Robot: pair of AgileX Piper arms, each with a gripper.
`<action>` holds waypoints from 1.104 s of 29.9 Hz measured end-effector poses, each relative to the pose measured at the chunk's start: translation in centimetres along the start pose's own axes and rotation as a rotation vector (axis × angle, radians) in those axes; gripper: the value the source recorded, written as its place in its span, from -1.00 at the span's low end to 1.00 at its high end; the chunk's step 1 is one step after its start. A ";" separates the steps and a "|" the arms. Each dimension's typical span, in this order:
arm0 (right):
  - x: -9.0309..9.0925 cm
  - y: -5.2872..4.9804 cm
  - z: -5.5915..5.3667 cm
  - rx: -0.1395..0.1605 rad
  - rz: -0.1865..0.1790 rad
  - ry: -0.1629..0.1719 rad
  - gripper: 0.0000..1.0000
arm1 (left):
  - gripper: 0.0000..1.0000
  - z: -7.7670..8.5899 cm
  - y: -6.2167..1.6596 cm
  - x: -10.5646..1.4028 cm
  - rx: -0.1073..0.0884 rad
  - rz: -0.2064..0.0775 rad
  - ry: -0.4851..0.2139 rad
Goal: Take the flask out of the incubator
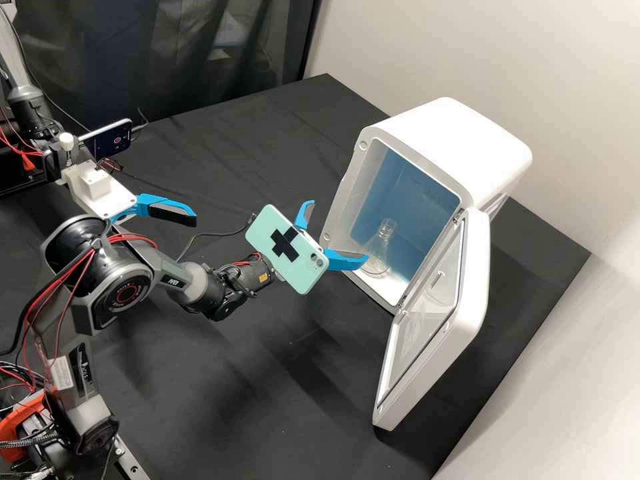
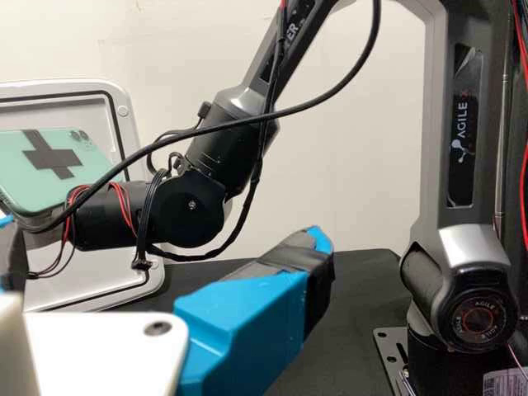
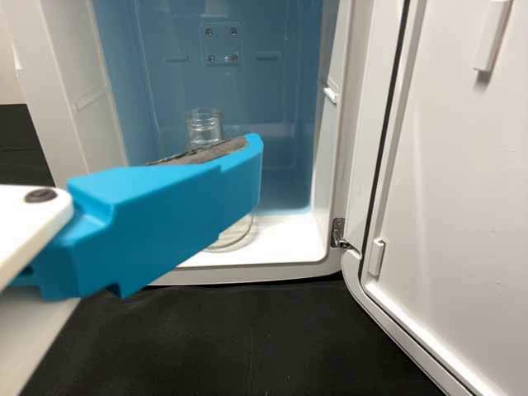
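Smartphone (image 1: 109,139): mounted at the left arm's wrist, screen lit.
Left gripper (image 1: 175,211): held above the left part of the bench, well apart from the incubator; whether it is open or closed cannot be told.
Right arm (image 1: 200,290): reaches from the lower left across the bench toward the incubator's opening.
Mint-green phone (image 1: 287,248): mounted at the right arm's wrist, a black cross of tape on its back.
Right gripper (image 1: 339,231): at the mouth of the incubator, spread wide and holding nothing; one blue finger stands high, the other low.
Flask (image 1: 381,248): clear glass, conical, upright on the floor of the chamber. It lies just beyond the right gripper, with the low fingertip just beside its base; contact cannot be told. In the right wrist view its neck rises above the near finger.
Incubator (image 1: 460,143): white box with a pale blue lining, on the right part of the bench, its opening toward the arms.
Door (image 1: 440,313): white, swung fully open at the incubator's right side.
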 end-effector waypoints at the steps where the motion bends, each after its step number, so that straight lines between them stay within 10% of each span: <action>1: 0.0 0.0 0.0 0.000 0.000 0.000 1.00 | 1.00 0.0 0.00 0.0 0.000 0.000 0.000; 15: 0.0 0.0 0.0 0.000 0.000 0.000 1.00 | 1.00 0.1 -0.25 0.1 0.000 -0.005 -0.004; 25: 0.0 0.0 0.0 0.000 0.000 0.000 1.00 | 1.00 1.3 -2.89 1.8 0.051 -0.076 -0.047; 33: 0.0 0.0 0.0 0.000 0.000 0.000 1.00 | 1.00 -0.2 -4.59 3.4 0.050 -0.134 0.008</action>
